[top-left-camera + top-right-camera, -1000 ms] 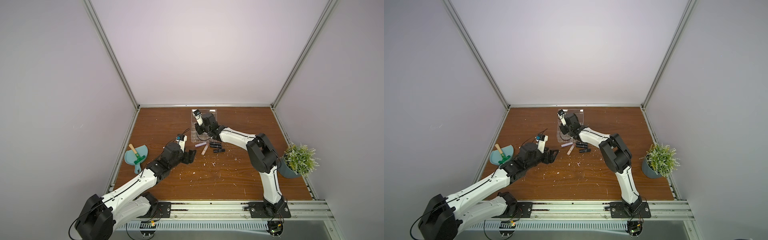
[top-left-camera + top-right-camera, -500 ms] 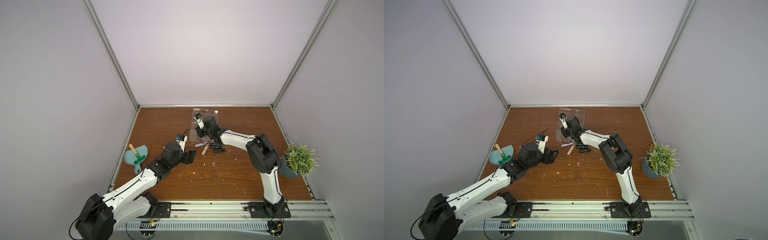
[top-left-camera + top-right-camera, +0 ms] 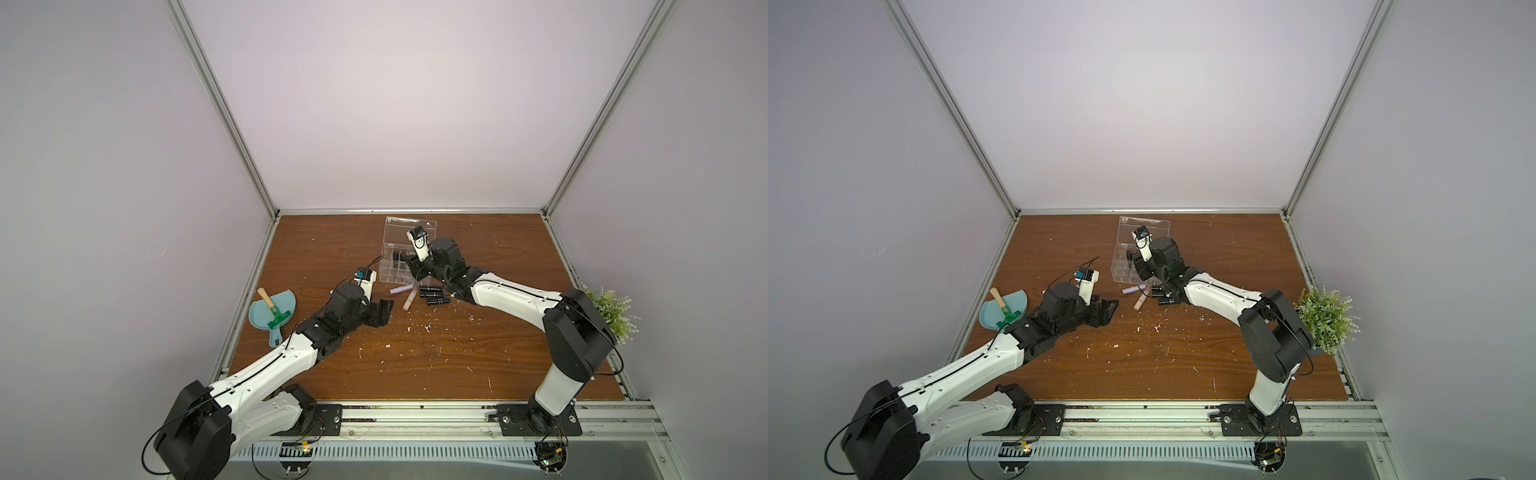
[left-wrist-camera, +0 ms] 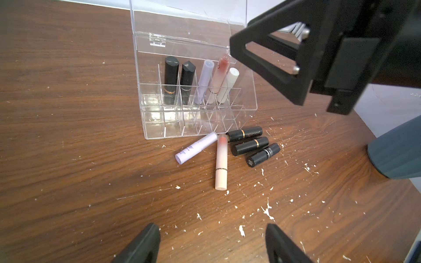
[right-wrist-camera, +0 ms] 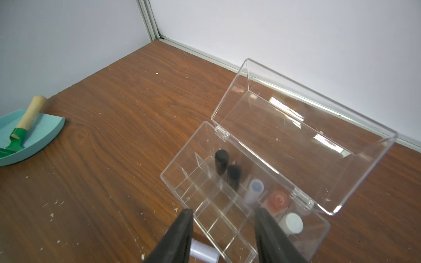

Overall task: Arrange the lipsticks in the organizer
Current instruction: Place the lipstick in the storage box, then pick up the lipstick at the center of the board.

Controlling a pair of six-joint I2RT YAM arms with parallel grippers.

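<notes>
Clear acrylic organizer box point(image 4: 189, 129) stood on the brown wood-grain table point(image 3: 415, 365), its hinged transparent lid point(image 5: 307, 136) thrown back and open. The organizer's row nearest the hinge held five lipsticks standing side by side: two glossy black tubes point(image 4: 171, 77), an upright lilac tube point(image 4: 205, 77), a translucent pink tube point(image 4: 219, 75) leaning a little, and a white tube point(image 4: 229, 84). Five more lay flat on the table just outside the organizer's front wall: a loose lilac tube point(image 4: 196, 148) with one end close to that wall, a beige-pink tube point(image 4: 221, 164) beside it, and three short black tubes point(image 4: 250, 145) side by side, two of them gold-banded. Right pincer point(image 5: 223, 213) hung over the organizer's front compartments, fingers partly apart, nothing between them. Left pincer point(image 4: 211, 227) sat low over the table, well short of the organizer and short of the loose tubes, fingers spread wide and empty. Teal dustpan point(image 3: 272, 309) carrying a green wood-handled brush lay well apart from the organizer, on the left arm's side. Green potted plant point(image 3: 609, 309) stood far from the organizer, at the table edge by the right arm. White specks were scattered over the table in front of the organizer.
</notes>
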